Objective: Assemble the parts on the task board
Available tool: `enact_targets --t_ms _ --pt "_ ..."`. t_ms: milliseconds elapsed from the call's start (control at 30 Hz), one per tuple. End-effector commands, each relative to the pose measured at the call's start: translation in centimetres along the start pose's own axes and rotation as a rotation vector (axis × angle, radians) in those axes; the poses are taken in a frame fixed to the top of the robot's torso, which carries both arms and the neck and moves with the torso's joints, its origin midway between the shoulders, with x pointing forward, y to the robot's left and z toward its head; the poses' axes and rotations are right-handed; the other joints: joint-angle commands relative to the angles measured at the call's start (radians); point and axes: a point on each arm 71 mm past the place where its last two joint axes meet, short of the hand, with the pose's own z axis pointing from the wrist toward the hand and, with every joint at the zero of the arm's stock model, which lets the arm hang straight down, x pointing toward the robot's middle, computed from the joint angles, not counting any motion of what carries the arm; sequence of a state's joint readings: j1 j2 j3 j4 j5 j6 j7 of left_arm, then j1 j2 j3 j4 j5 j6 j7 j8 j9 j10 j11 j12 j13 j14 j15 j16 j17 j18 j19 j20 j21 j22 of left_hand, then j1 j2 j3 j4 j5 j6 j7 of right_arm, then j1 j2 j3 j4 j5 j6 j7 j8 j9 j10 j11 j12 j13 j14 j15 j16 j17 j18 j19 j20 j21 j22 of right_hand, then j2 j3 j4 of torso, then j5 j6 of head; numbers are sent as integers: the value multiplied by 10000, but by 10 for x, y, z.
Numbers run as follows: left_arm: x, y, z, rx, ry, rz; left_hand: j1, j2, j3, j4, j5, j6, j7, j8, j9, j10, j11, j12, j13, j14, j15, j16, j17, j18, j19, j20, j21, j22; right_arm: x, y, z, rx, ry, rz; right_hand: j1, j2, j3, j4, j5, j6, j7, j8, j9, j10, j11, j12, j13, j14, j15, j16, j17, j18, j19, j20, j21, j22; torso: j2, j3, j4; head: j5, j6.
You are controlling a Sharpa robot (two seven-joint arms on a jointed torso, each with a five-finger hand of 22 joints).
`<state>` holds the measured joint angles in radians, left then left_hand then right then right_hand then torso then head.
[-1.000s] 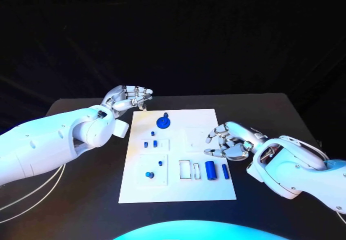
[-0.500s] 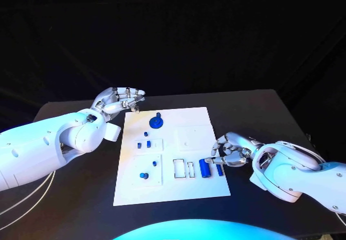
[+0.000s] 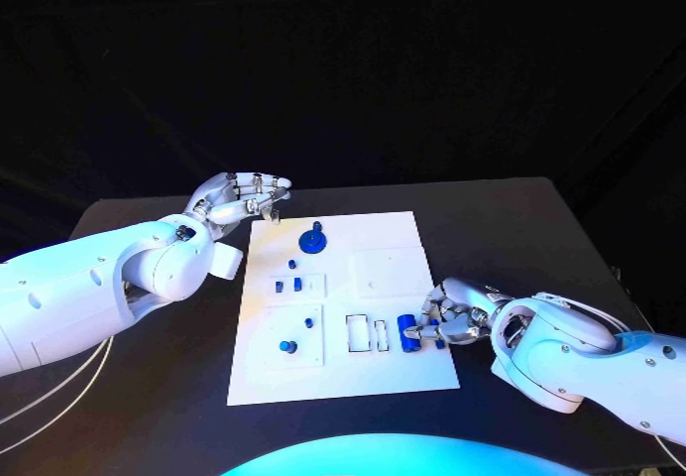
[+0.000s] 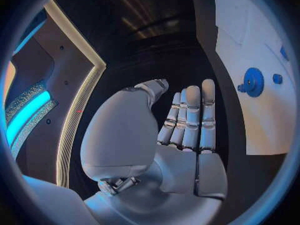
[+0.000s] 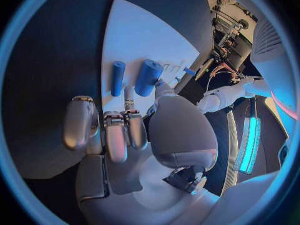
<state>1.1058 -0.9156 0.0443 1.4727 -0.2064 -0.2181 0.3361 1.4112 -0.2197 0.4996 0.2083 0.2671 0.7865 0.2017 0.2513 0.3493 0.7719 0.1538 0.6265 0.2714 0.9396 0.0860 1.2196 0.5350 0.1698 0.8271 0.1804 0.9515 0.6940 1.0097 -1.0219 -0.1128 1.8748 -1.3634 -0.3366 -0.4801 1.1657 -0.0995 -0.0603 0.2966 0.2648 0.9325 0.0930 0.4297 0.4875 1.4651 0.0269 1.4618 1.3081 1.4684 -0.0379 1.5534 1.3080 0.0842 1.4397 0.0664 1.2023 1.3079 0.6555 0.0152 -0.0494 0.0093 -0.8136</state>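
The white task board (image 3: 384, 236) lies mid-table. On it are a blue gear (image 3: 314, 241), small blue pegs (image 3: 290, 285), a blue round part (image 3: 287, 346) and a large blue cylinder (image 3: 407, 331) beside empty slots (image 3: 368, 332). My right hand (image 3: 452, 315) hangs low at the board's right edge, fingers bent down beside the cylinder. In the right wrist view both the large cylinder (image 5: 148, 77) and a thin blue cylinder (image 5: 117, 78) lie loose on the board (image 5: 137, 35) ahead of that hand (image 5: 125, 130). My left hand (image 3: 245, 197) hovers off the board's far left corner, holding nothing, fingers straight (image 4: 187, 120).
The left wrist view shows the gear (image 4: 253, 81) on the board (image 4: 250, 35) beside my left hand. Black tabletop (image 3: 514, 228) surrounds the board on all sides. White cables (image 3: 57, 392) hang under my left arm.
My right hand has come down and nearer along the board's right edge, and now sits at the blue cylinders. My left hand has barely moved. The camera has shifted a little.
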Motion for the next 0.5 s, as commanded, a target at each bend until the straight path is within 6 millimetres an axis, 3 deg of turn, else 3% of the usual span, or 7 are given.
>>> enact_targets --t_ms 33,200,400,500 --pt "2 0 0 -109 75 -19 -10 -69 -65 -1 -3 -76 112 25 -1 -77 -5 51 -10 -41 4 36 -15 129 -31 44 -40 -7 4 0 1 183 103 -602 -63 51 -58 -3 20 82 7 73 -12 315 -88 40 1475 923 -75 43 2135 -132 24 -29 13 940 0 -2 -12 16 -41" --pt "1 1 1 -205 46 117 -19 -43 -63 15 7 -85 121 30 -1 -82 1 60 -11 -42 8 43 -17 130 -31 47 -43 -8 10 4 4 132 237 -667 -234 181 -182 -2 24 262 -57 160 -10 326 -140 39 1493 926 -114 47 2153 -133 29 -57 18 963 2 21 -10 22 -37" --pt "2 2 2 -235 71 153 -60 -44 -85 48 20 -99 133 36 -1 -94 10 74 -14 -38 17 56 -19 129 -26 54 -47 -9 18 7 6 105 455 -826 -300 207 -270 -9 27 412 -115 239 -3 337 -187 39 1507 928 -150 49 2164 -133 30 -86 13 976 -1 14 -13 31 -68" --pt "2 2 2 -240 83 155 -72 -42 -92 58 25 -105 135 38 -1 -98 12 79 -15 -38 20 60 -20 129 -24 56 -49 -10 22 8 7 71 511 -894 -69 236 -276 -28 31 544 -183 328 9 339 -248 25 1511 926 -203 46 2157 -130 28 -129 -3 989 3 17 -18 34 -4"
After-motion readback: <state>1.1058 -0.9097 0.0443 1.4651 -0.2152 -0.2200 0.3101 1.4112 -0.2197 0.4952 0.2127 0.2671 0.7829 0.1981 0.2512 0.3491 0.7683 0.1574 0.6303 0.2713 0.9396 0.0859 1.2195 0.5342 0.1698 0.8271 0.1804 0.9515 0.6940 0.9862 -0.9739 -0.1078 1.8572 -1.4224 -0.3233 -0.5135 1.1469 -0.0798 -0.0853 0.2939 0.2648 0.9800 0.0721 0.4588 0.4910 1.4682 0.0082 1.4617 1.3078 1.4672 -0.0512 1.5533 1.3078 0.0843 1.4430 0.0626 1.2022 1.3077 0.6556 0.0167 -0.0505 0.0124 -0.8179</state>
